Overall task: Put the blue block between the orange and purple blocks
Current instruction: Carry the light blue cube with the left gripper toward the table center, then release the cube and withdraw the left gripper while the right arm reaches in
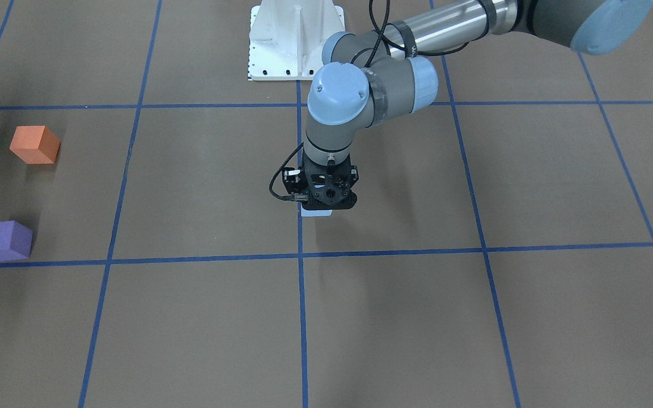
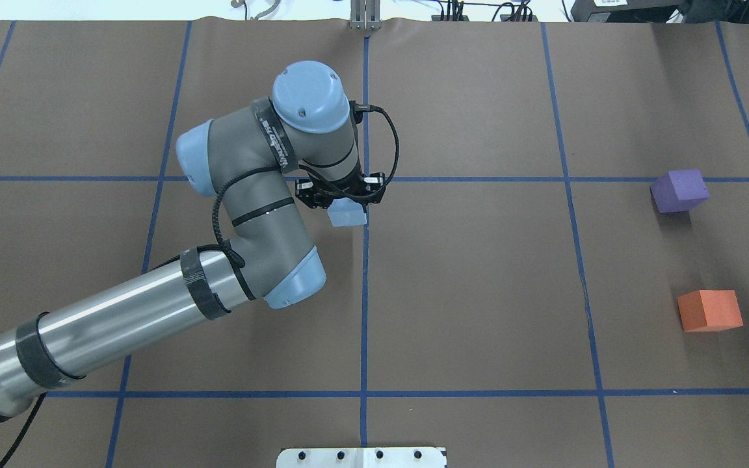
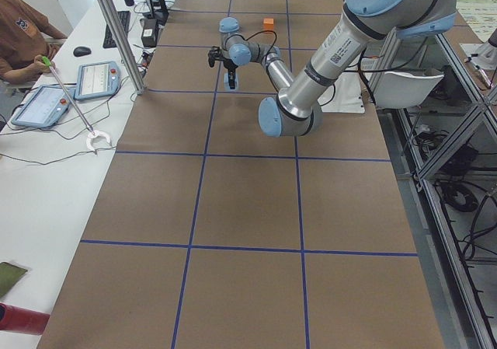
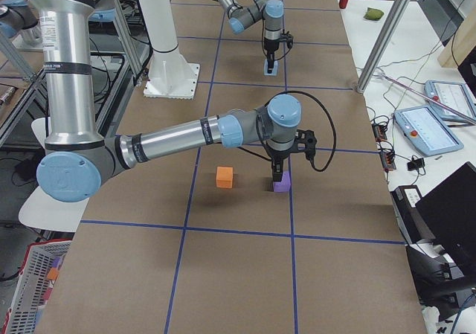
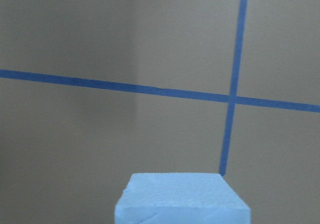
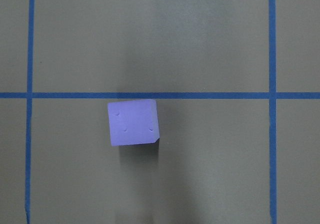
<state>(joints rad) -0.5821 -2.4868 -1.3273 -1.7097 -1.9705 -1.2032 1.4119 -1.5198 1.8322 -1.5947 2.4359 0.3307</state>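
On the brown paper-covered table (image 2: pixel 478 292) the task is only begun. The left gripper (image 2: pixel 346 203), near the table's centre, seems closed on the light blue foam cube (image 2: pixel 347 216). Its fingers are mostly hidden, but the cube is lifted. Left to do: set it down near the table's centre and have it end up between the orange foam cube (image 2: pixel 709 311) and the purple foam cube (image 2: pixel 679 190), both well apart from it. The right gripper (image 4: pixel 277 176) shows only in the right side view, so its opening I cannot tell.
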